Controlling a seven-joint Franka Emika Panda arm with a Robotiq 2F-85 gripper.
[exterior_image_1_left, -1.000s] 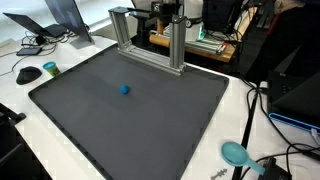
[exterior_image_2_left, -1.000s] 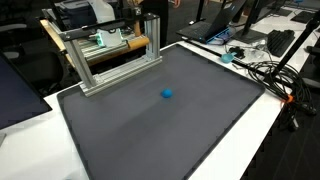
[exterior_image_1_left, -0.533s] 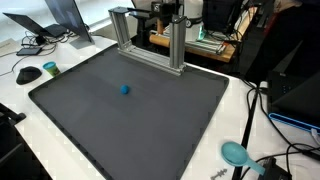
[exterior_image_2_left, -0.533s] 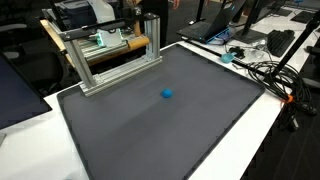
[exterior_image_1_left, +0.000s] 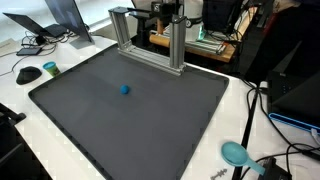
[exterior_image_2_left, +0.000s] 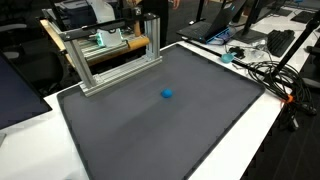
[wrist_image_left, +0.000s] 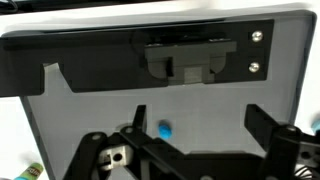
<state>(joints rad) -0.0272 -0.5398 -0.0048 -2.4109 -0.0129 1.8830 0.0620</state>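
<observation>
A small blue ball lies on a large dark grey mat, shown in both exterior views. My gripper appears only in the wrist view. It is open and empty, high above the mat. In that view the ball sits between the two fingers, nearer the left one and far below them. The arm is out of view in both exterior views.
An aluminium frame stands at the mat's back edge, also seen in an exterior view and in the wrist view. A teal round object, a mouse, laptops and cables lie around the mat.
</observation>
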